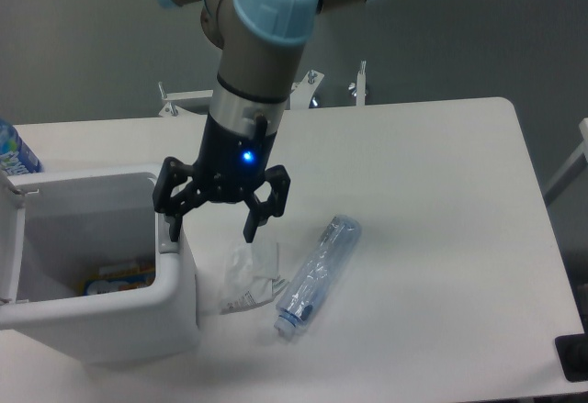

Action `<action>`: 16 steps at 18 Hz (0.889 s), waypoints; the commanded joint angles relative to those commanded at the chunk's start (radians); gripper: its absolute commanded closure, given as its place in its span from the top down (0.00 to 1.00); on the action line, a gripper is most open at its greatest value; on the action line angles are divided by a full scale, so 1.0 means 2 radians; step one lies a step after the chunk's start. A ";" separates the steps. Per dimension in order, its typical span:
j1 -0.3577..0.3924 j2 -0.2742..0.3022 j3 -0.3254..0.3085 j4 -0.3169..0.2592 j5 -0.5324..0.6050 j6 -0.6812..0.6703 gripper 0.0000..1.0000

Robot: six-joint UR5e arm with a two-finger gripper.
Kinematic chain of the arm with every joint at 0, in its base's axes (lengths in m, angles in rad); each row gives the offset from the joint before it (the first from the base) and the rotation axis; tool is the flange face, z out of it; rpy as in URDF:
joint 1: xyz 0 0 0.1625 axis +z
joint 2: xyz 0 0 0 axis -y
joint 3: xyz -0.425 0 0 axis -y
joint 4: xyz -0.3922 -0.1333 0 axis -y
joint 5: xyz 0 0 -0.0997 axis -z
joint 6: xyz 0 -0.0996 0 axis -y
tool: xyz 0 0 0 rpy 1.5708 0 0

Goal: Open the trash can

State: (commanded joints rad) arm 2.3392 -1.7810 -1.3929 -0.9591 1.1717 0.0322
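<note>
The white trash can [101, 311] sits at eight o'clock, its inside already exposed, with packaging visible at the bottom. Just beside it lie a crumpled clear wrapper [246, 279] and a crushed plastic bottle [317, 274]. The gripper [213, 230], fingers spread and holding nothing, hangs at the can's right rim; I'd lift straight up, avoiding the rim.

We have one fixed view, set high and looking steeply down across the white table [432, 164] toward the grey floor beyond its far edge. We sit fairly near: the arm's upper joints run out of the top, and the trash can [101, 320] is cut by the left edge.
</note>
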 joint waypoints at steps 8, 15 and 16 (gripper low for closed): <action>0.090 0.002 0.022 0.025 0.084 0.021 1.00; 0.167 0.003 0.017 0.019 0.085 0.159 1.00; 0.185 0.003 0.016 0.016 0.085 0.195 1.00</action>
State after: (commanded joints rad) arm 2.7087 -1.7748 -1.3606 -0.9280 1.3422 0.4227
